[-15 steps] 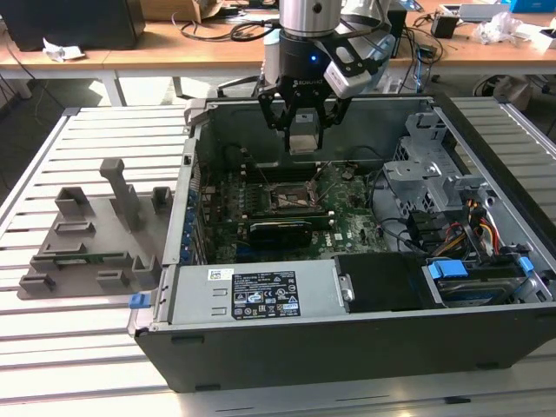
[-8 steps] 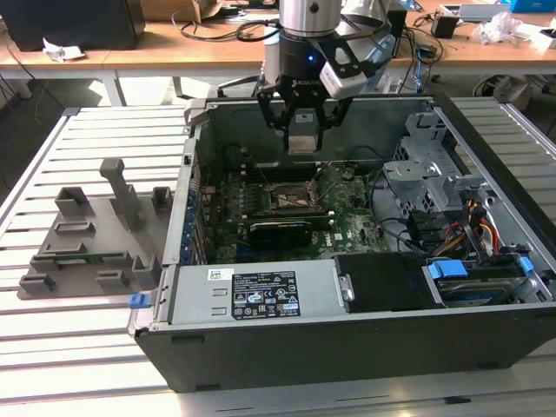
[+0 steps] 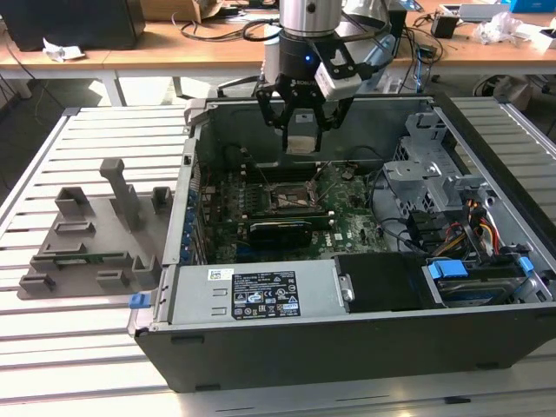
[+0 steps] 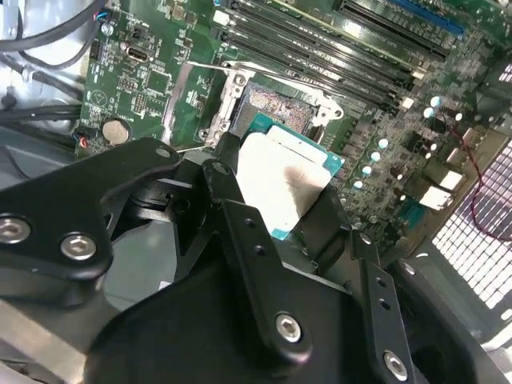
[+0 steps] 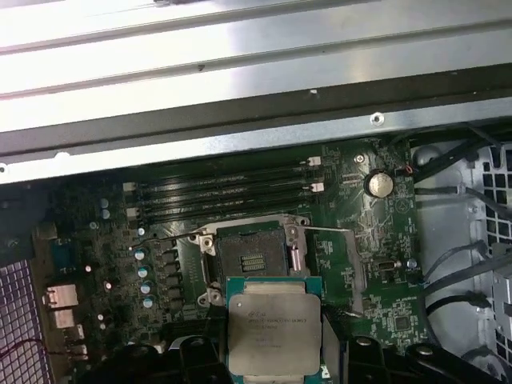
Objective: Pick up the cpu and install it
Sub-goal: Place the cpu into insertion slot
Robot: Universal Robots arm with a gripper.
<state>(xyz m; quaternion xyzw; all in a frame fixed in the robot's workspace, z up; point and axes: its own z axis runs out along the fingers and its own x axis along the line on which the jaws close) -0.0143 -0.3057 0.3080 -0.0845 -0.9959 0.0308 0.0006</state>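
Your end effector (image 3: 301,137) is clamped on the cpu (image 3: 301,142), one finger on each of two opposite edges. In the exterior view it holds the chip up in the air over the open computer case (image 3: 347,347), close to the case's far wall. In both wrist views the cpu (image 5: 274,332) (image 4: 280,180) lies flat between the black fingers (image 5: 332,340), metal top towards the camera, just beside the socket (image 5: 252,256) and not in it.

The socket sits bare on the green motherboard (image 3: 356,230), ringed by its metal frame. Close around it are the long memory slots (image 5: 224,196), a row of small round capacitors (image 5: 144,268) and, further off, a coin battery (image 5: 379,185). Inside the case, towards the exterior view's right, a metal drive cage (image 3: 426,165) rises beside the board, with a tangle of cables (image 3: 473,221) in front of it. A labelled power supply (image 3: 261,295) lies along the near wall.

The case rests on a slatted metal table (image 3: 69,347). On the exterior view's left, right beside the case, stands the grey fixture (image 3: 95,234) with its upright posts. Behind all this runs a wooden table (image 3: 174,52) strewn with cables and small clutter.
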